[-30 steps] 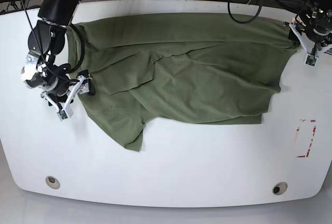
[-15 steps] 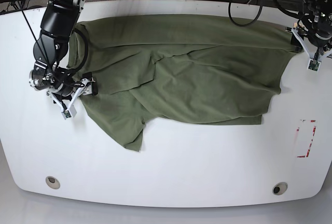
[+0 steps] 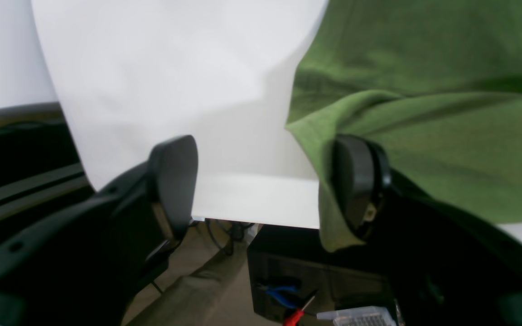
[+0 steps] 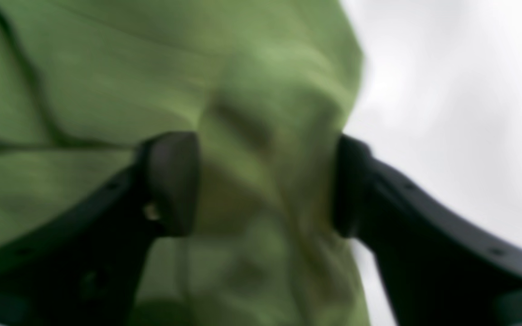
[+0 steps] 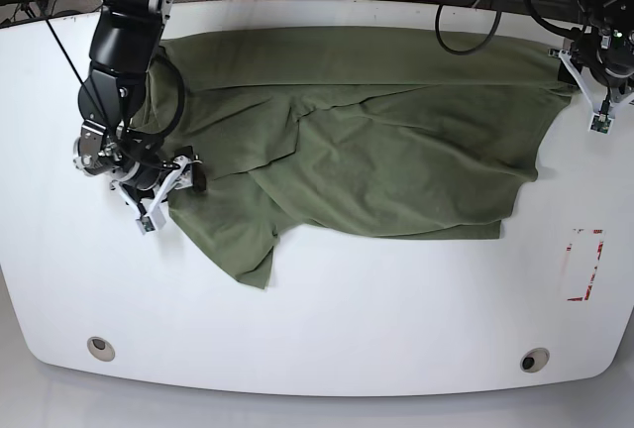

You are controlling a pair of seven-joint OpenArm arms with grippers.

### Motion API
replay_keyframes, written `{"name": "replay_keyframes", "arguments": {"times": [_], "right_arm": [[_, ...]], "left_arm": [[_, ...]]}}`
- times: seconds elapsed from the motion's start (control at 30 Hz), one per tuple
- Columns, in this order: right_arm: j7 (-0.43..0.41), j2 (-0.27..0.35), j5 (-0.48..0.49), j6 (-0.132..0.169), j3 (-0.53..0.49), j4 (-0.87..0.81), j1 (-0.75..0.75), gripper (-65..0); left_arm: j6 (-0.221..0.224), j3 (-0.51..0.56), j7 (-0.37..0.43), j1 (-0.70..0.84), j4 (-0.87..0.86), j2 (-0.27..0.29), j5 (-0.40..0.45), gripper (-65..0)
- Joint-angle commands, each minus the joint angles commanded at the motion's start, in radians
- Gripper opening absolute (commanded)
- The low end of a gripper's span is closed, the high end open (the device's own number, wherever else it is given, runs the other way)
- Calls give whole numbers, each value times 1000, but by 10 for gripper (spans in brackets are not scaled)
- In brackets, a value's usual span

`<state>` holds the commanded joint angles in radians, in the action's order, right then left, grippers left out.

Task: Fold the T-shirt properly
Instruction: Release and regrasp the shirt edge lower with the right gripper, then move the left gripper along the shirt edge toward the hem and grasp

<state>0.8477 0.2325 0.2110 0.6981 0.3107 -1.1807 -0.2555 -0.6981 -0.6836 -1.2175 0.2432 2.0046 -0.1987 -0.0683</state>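
1. Table [image 5: 327, 319]: gives you a flat folding surface
2. Shirt [image 5: 357, 141]: lies rumpled across the far half, unfolded
3. Right gripper [image 4: 265, 185]: jaws wide, straddling a raised edge, ready to pinch
4. Left gripper [image 3: 265, 181]: jaws wide at the corner; one finger over cloth

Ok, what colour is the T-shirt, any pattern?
Plain olive green, no pattern; the T-shirt shows best in the base view.
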Motion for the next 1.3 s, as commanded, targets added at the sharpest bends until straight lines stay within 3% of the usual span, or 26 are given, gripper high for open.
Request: {"name": "replay_keyframes", "arguments": {"times": [0.33,0.5,0.73,0.83,0.9,1.07,1.13,1.3], "right_arm": [[0,-25,0,0,-2,0,0,-449],[0,-25,0,0,-2,0,0,-457],[0,-25,0,0,-2,-3,0,-457],[0,-26,8,0,-2,-3,0,-457],[0,-28,8,0,-2,-3,0,-457],[0,-28,9,0,-2,-3,0,-457],[0,-28,9,0,-2,-3,0,-457],[0,-28,9,0,-2,-3,0,-458]], "left_arm": [[0,14,-18,23,-2,-32,-150,-258],[0,86,-58,51,-5,-83,-153,-258],[0,84,-78,44,-55,-80,-158,-258],[0,91,-104,44,-120,-80,-241,-258],[0,106,-109,44,-184,-81,-354,-258],[0,127,-110,51,-264,-86,-537,-258],[0,126,-110,52,-275,-87,-582,-258],[0,126,-109,51,-259,-87,-588,-258]]}}
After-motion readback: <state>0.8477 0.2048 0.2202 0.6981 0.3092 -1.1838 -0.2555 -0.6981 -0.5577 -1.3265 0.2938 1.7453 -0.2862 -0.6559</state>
